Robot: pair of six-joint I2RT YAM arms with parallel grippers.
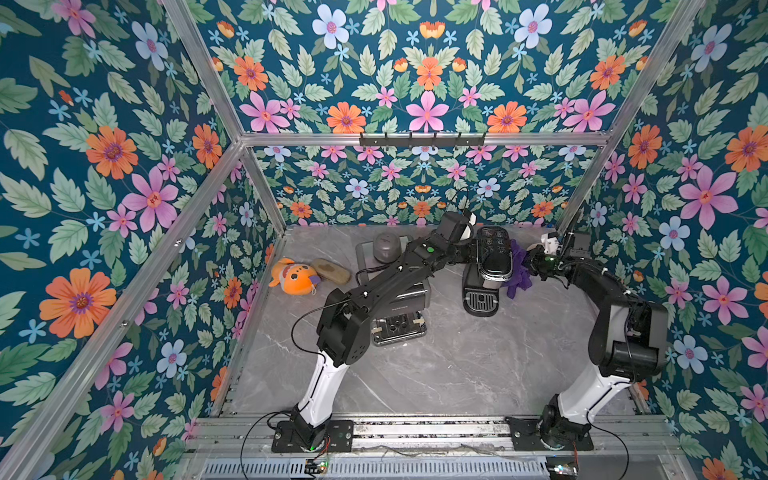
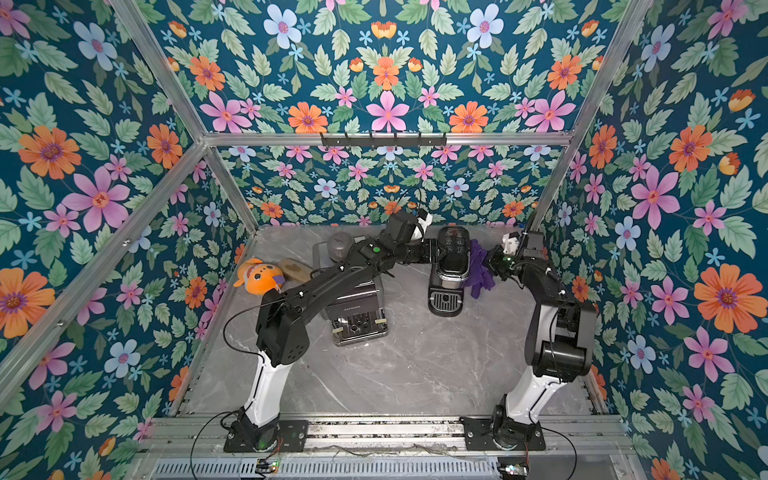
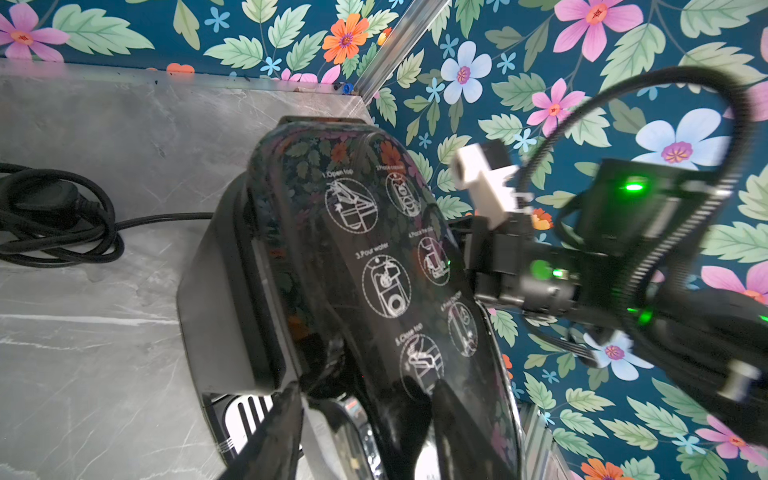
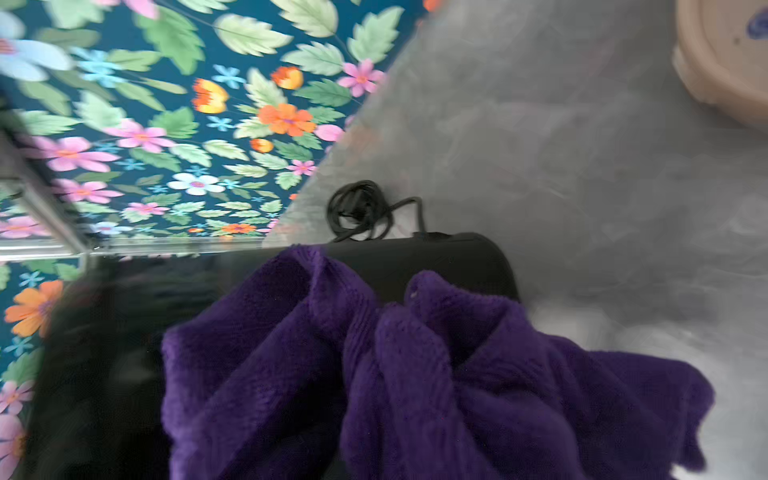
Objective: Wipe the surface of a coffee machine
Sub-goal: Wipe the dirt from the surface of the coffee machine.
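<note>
Right of centre in both top views, the coffee machine [image 1: 492, 259] stands on the table [image 1: 457, 374]. The right gripper [image 1: 531, 261] pinches a cloth [image 1: 517, 276] against its right flank; the left gripper [image 3: 365, 388] clasps its lid edge.
</note>
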